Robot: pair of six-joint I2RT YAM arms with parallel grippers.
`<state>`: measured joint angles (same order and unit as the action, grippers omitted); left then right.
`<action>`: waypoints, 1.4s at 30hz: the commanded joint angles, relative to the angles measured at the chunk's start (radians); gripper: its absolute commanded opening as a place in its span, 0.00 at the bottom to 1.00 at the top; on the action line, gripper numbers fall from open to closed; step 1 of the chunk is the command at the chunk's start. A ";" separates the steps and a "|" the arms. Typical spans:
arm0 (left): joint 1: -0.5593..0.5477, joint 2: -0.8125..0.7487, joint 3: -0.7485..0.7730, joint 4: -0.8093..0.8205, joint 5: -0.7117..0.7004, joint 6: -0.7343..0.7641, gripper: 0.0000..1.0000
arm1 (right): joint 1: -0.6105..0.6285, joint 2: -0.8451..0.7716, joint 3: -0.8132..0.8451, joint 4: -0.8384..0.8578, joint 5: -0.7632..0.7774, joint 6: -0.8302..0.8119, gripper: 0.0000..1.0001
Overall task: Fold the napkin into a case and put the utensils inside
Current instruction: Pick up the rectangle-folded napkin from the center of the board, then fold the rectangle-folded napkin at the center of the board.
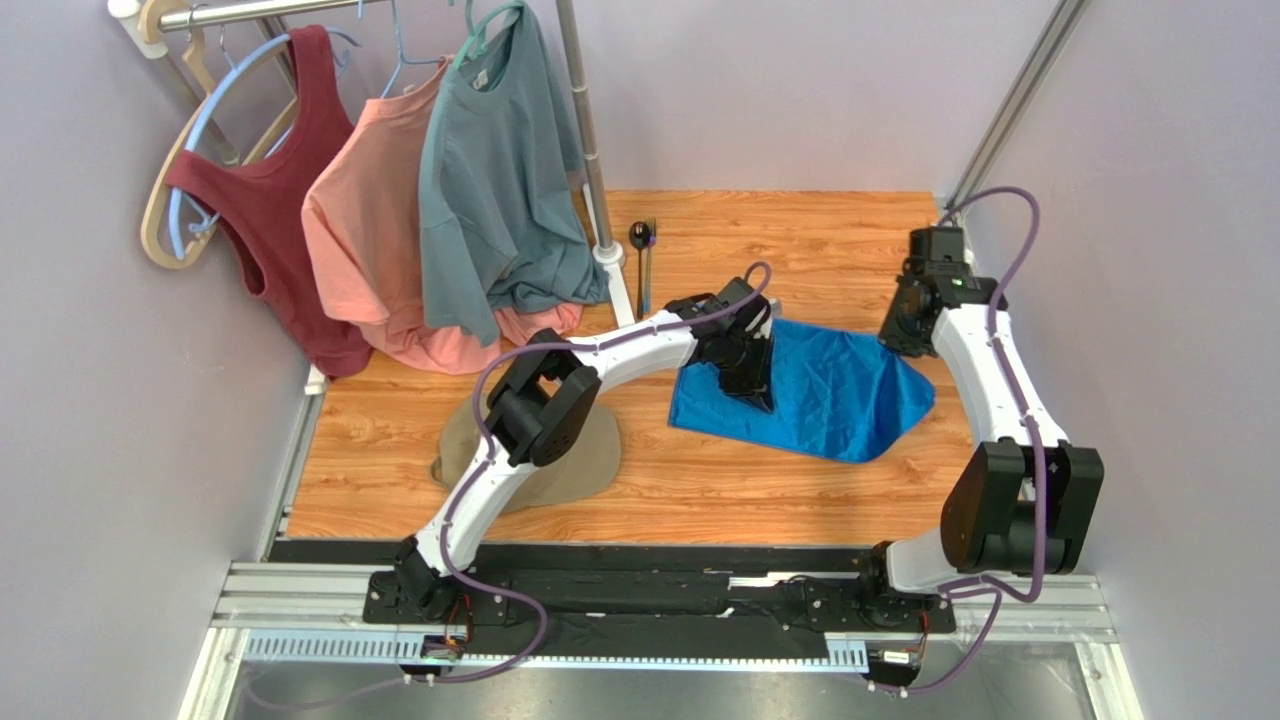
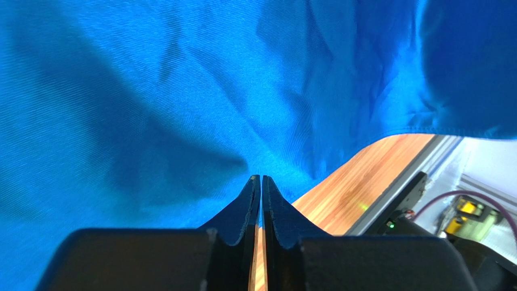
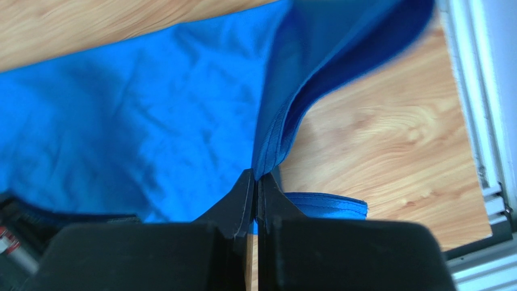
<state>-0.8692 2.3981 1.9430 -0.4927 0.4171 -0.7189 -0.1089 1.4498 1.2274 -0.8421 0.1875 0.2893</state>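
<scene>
The bright blue napkin (image 1: pixel 819 390) lies crumpled and partly doubled over on the wooden table, right of centre. My left gripper (image 1: pixel 750 381) is at its left part, jaws shut and empty just over the cloth (image 2: pixel 182 103), which fills the left wrist view. My right gripper (image 1: pixel 906 339) is at the napkin's far right corner, shut on a raised hemmed edge (image 3: pixel 276 130). The dark spoon (image 1: pixel 642 237) lies at the back of the table beside the rack pole. I cannot tell the fork apart from it.
A tan cap (image 1: pixel 589 465) lies under my left arm at the front left. A clothes rack pole (image 1: pixel 594 165) stands at the back left with a grey-teal T-shirt (image 1: pixel 496 165), a pink top and a maroon top. The table's right edge rail (image 3: pixel 479 121) is near my right gripper.
</scene>
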 commanded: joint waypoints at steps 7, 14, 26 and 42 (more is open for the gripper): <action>0.171 -0.344 -0.309 -0.066 -0.038 0.196 0.13 | 0.256 0.063 0.136 -0.057 -0.042 0.103 0.00; 0.219 -0.392 -0.486 -0.034 -0.077 0.219 0.13 | 0.396 0.165 0.195 -0.022 -0.105 0.209 0.00; 0.217 -0.398 -0.601 0.097 -0.080 0.147 0.12 | 0.434 0.273 0.162 0.139 -0.267 0.390 0.00; 0.217 -0.422 -0.644 0.134 -0.055 0.128 0.12 | 0.451 0.383 0.090 0.294 -0.376 0.617 0.00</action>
<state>-0.6518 2.0117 1.3140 -0.3813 0.3653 -0.5827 0.3332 1.8000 1.3235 -0.6205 -0.1493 0.8227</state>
